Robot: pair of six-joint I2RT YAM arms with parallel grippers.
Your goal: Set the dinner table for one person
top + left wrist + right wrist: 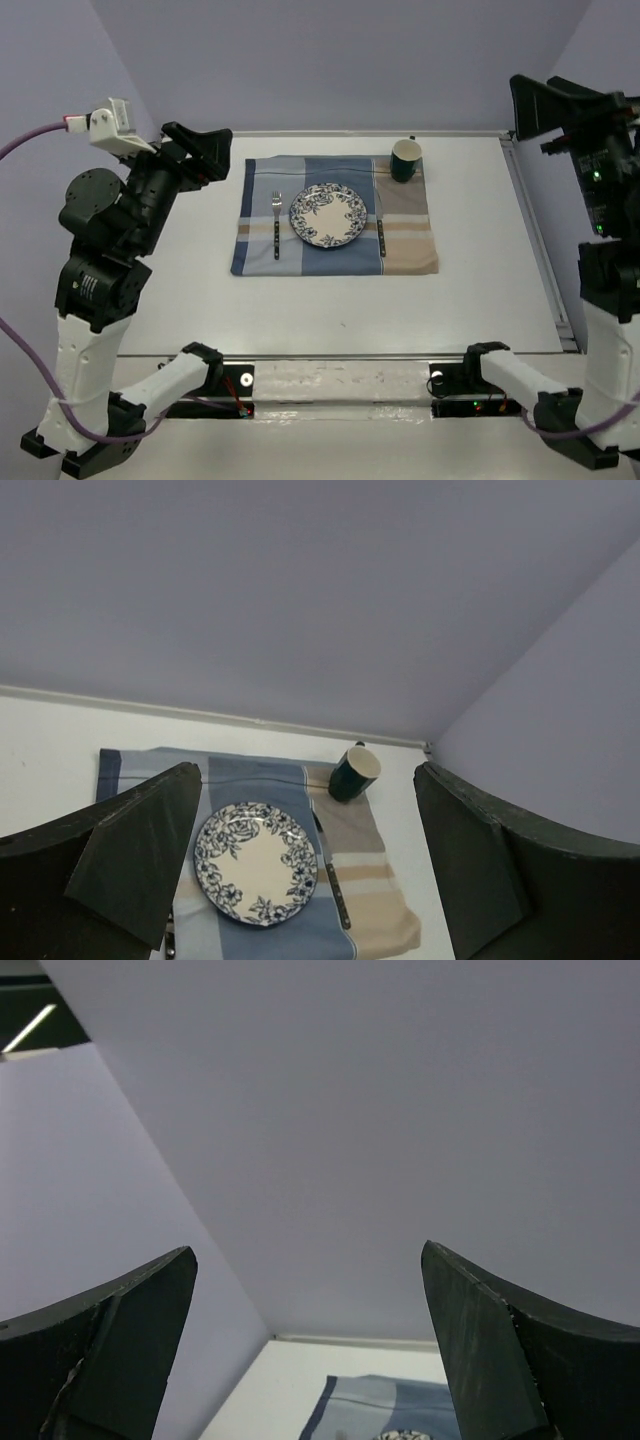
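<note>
Left gripper [215,155], raised above the left side of the dinner table [180,300], jaws wide and holding nothing. On the plaid placemat [410,250], left to right: fork [277,225], floral plate [329,215] at centre, knife [380,232], and a dark green mug [406,160] at the far right corner. Right gripper [530,105], high beyond the table's right edge, jaws likewise wide and empty. The setting appears complete, so the step in hand is judged to be standing clear. To do it well, hold both grippers high and out to the sides, away from the cloth and the mug. The table lies flat in front of the arm bases, face up. Its long axis appears to run left to right, parallel to the placemat's.
</note>
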